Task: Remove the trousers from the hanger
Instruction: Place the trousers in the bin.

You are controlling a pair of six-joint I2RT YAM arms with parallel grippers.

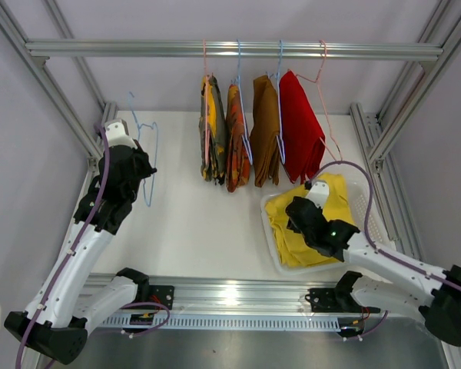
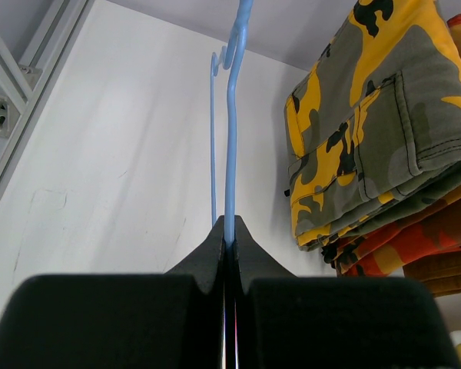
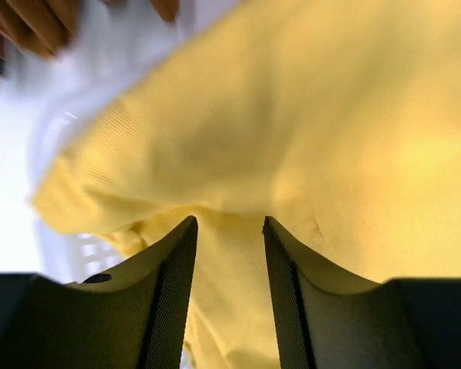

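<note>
L gripper (image 2: 227,232) pinched on blue hanger (image 2: 231,138); R gripper (image 3: 229,223) jaws parted over yellow trousers (image 3: 292,131) (soft, limp); grab thick fold just ahead of fingertips.

Bright, even, diffuse light fills every view. From above, the white tabletop (image 1: 200,223) is nearly washed out, shadows faint, and the front metal rail (image 1: 230,296) carries a glare streak. The left wrist view is sharp on the blue hanger (image 2: 230,138) and camouflage trousers (image 2: 369,131); the right wrist view shows the yellow trousers (image 3: 307,115) blurred, too close to the lens.
</note>
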